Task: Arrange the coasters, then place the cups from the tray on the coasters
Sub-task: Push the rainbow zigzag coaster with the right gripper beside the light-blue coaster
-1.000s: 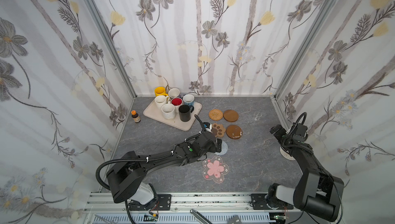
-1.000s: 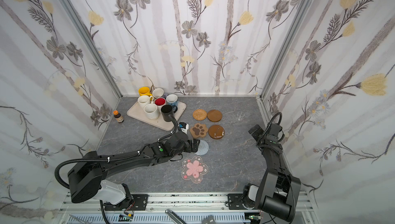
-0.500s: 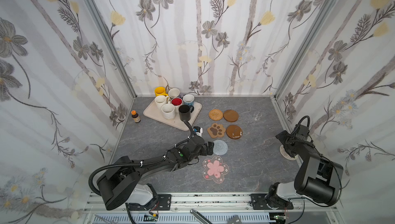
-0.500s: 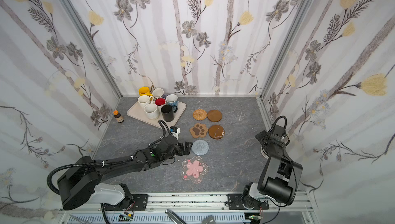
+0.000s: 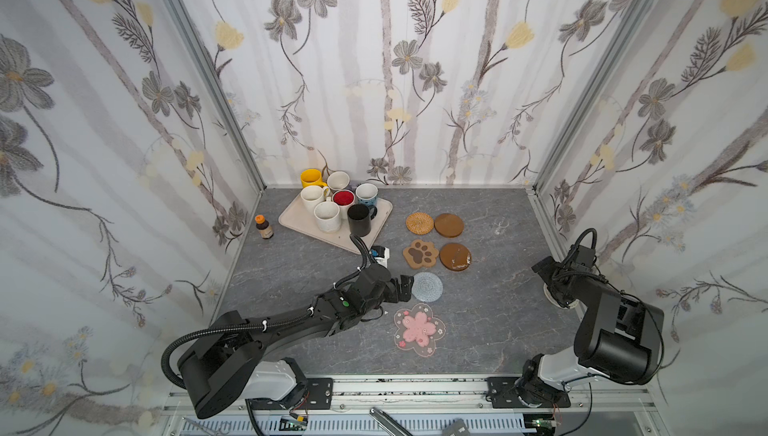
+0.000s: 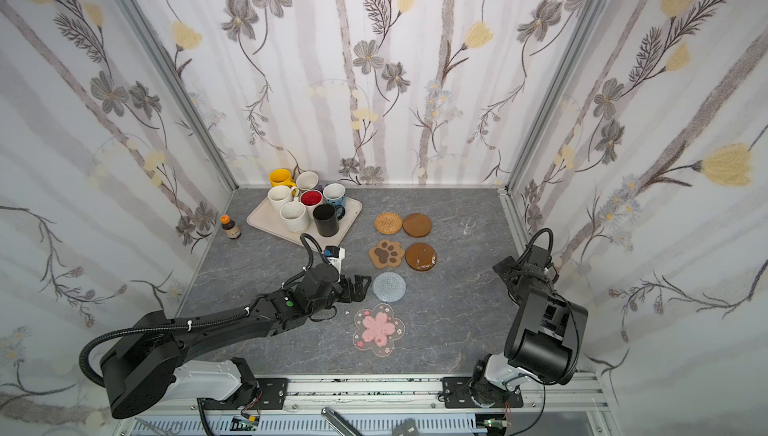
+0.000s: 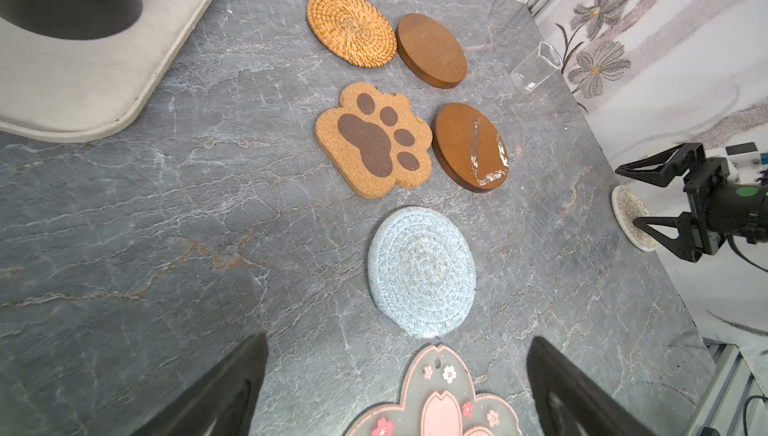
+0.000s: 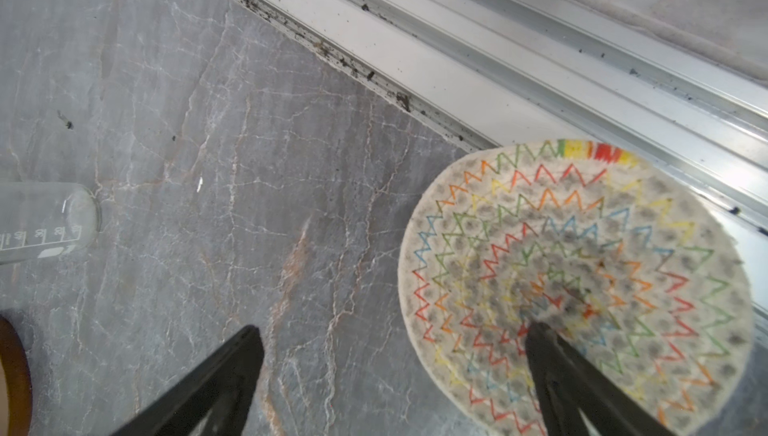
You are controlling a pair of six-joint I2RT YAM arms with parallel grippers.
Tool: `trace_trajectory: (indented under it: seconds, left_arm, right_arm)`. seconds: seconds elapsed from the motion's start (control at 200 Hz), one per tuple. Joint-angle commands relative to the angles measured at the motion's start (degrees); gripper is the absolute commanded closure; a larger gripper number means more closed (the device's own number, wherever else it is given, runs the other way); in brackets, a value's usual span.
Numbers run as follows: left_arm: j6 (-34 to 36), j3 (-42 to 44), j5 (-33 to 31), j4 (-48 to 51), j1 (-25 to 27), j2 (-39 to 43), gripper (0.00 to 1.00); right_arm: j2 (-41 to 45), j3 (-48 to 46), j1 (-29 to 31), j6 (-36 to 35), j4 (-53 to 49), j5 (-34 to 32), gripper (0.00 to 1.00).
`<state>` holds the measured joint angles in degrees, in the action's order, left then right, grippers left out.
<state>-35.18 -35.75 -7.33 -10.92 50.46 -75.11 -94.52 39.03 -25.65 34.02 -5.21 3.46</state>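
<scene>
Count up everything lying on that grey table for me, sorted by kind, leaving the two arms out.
Mugs: 7
Coasters: 7, including the beige braided coaster by the side wall
Tray: 1
Clear glass: 1
Brown bottle: 1
Total: 17

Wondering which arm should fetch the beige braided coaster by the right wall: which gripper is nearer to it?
Right. The right gripper hangs open over the beige braided coaster, one fingertip above it. The left gripper is far off, open, beside the grey-blue coaster.
</scene>
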Motion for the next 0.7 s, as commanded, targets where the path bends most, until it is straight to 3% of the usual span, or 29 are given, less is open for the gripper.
trace_trajectory:
  seconds: [0.0,0.694]
  left_arm:
    - [-0.52,0.05,-0.27,-1.43,-0.23,0.74,0.00]
    - [-0.86,0.07,0.25,-0.77,-0.61,1.64,0.00]
  right_arm:
    - [0.43,-1.27,0.87,0.77,-1.43,6.35,0.00]
    - [-1.91,1.38,17.47,-6.23,-8.34,3.00,0.00]
